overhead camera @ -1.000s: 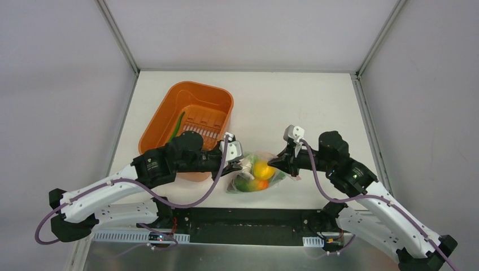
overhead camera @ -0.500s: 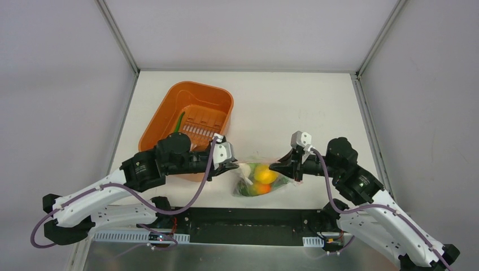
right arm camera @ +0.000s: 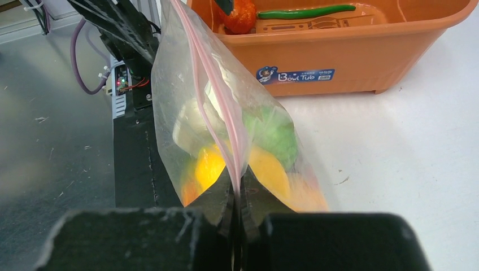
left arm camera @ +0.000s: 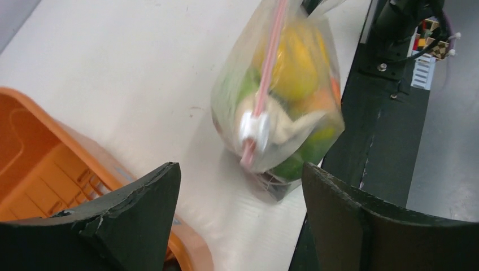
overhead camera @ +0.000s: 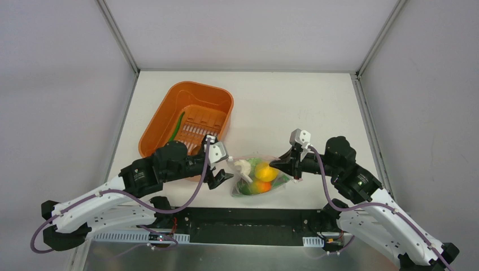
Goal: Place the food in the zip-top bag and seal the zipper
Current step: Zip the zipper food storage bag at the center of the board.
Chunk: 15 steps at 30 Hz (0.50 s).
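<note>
The zip-top bag (overhead camera: 261,178) hangs just above the table's near edge, holding yellow, orange and green food (right arm camera: 265,169) and a pale piece. My right gripper (right arm camera: 234,182) is shut on the right end of the pink zipper (right arm camera: 210,93). A white slider (left arm camera: 253,127) sits at the zipper's left end. My left gripper (left arm camera: 240,169) stands open just left of the bag (left arm camera: 282,84), with nothing between its fingers. A long green pod (right arm camera: 305,11) and a red-orange fruit (right arm camera: 240,17) lie in the orange basket.
The orange basket (overhead camera: 164,113) stands at the left, right behind my left arm. A black strip (overhead camera: 248,217) runs along the table's near edge under the bag. Grey walls close in the table on three sides.
My left gripper has opened, let go of the bag's left end and drawn back to the left. The right gripper keeps its hold and has barely moved.
</note>
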Available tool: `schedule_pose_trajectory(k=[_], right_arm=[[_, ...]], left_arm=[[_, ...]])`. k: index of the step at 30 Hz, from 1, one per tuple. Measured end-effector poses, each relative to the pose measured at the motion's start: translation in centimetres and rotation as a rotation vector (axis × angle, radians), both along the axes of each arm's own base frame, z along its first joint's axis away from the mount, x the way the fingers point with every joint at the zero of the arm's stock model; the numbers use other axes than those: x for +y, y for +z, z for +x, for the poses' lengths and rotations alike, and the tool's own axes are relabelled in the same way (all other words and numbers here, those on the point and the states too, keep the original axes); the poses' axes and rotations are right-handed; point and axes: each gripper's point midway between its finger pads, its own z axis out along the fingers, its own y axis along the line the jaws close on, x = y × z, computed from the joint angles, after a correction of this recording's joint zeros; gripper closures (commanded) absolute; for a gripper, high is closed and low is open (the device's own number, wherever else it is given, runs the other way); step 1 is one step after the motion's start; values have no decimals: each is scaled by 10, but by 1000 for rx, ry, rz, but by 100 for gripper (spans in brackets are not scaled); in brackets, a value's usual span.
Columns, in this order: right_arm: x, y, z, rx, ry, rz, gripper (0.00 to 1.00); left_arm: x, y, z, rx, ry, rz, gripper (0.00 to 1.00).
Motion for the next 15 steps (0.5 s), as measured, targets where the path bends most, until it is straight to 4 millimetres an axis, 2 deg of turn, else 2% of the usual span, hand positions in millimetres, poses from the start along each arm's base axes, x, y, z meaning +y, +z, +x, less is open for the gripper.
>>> schedule_pose_trajectory(k=[4,8,13,15], right_arm=[[-1,2,-1,-6,-1,5,100],[-1,1,-1,-5,-1,4,100],[-1,2,0,-6,-5,4,100],[-1,2,0,-7,-7,5,100]], left_arm=[[10,-11,7,18,65,-67,22],[5,-11,17,39,98,-208,29],[-18,-3,17,97,53,-336,55],[-26,2,14,118,20,-372,69]])
